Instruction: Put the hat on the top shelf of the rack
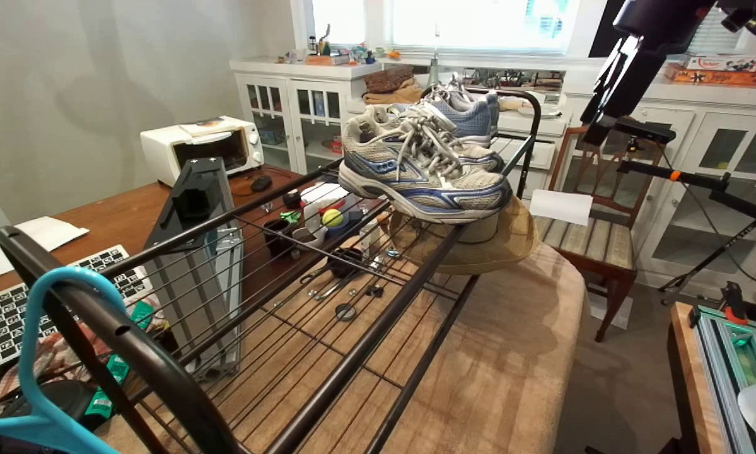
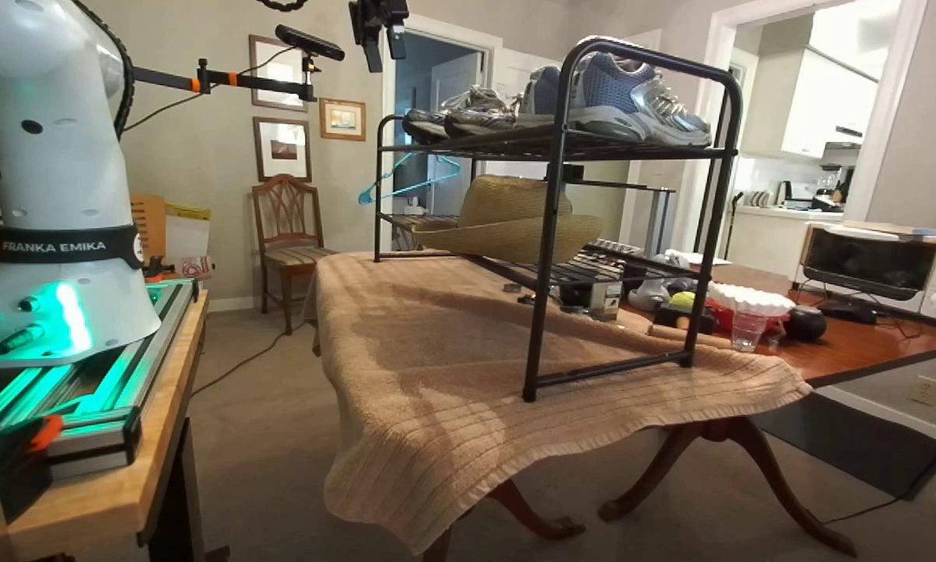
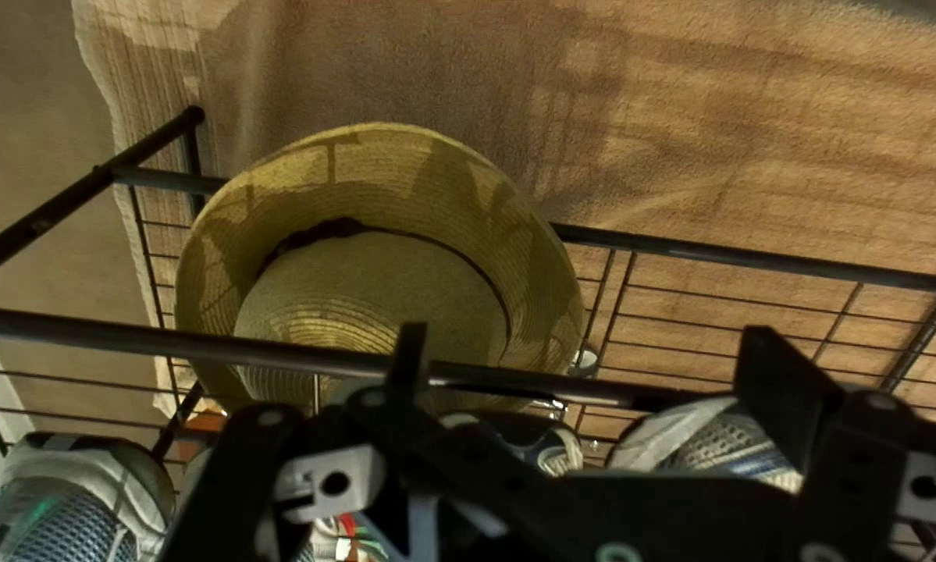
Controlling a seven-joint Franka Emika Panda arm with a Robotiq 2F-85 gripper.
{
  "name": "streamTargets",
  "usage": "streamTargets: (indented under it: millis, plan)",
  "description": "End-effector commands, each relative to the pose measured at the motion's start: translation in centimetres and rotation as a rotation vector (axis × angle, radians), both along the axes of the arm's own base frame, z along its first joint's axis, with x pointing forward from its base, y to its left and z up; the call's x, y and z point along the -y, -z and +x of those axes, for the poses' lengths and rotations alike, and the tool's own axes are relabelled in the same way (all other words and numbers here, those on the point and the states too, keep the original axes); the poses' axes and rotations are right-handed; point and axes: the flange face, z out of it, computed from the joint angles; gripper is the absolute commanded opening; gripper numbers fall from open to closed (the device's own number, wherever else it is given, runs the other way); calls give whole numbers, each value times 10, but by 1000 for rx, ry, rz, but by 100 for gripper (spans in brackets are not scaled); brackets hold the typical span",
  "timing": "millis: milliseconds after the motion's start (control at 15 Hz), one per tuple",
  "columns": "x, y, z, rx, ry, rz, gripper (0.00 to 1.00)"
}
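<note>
the black two-fingered gripper (image 3: 585, 339) points down, its fingers (image 3: 784, 382) spread wide apart, a white-and-blue mesh sneaker (image 3: 717, 441) showing beyond the gap; in both exterior views it hangs in open air, apart from the black metal tube rack (image 2: 547, 234). the rack's top shelf (image 1: 366, 340), a long narrow tier of thin parallel black wires, has a long edge tube crossing the wrist view behind the fingertips; how far below them it lies cannot be told. partly under that edge the wide-brimmed tan woven straw hat (image 3: 382, 269), dark-banded, sits crown up on the lower black wire tier (image 3: 749, 256), its brim reaching out past that tier's long tube on the side facing the white robot arm (image 2: 54, 195), where the space beside it is open. on the top shelf, that sneaker and other grey-and-blue running shoes (image 1: 459, 120) crowd one end, a toe jutting over the long edge; from there bare wires run to the opposite end frame, where a light-blue plastic hanger (image 1: 37, 416) hangs. the rack stands on a tan ribbed towel (image 2: 436, 406) whose edge drops over the side of the reddish-brown wooden table (image 2: 850, 343). a strip of grey-brown carpet (image 2: 265, 406) parts it from the pale wooden bench (image 2: 167, 382) under the arm. beyond the rack the table carries a yellow ball (image 1: 332, 218) and a white toaster oven (image 1: 198, 148).
</note>
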Motion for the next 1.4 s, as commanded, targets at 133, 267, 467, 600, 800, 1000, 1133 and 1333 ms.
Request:
streamTargets:
  millis: [133, 267, 467, 600, 800, 1000, 1133, 1333]
  plan:
    - [22, 53, -4, -5, 53, -36, 100]
    - [30, 69, -4, 24, 59, -39, 100]
    - [39, 89, 0, 69, 55, -27, 100]
    - [43, 90, 16, 84, 50, -29, 100]
    - [46, 101, 28, 104, 42, -41, 100]
    - [52, 118, 37, 96, 46, -58, 100]
    - [56, 128, 41, 88, 46, -69, 100]
    - [61, 139, 47, 86, 44, -70, 100]
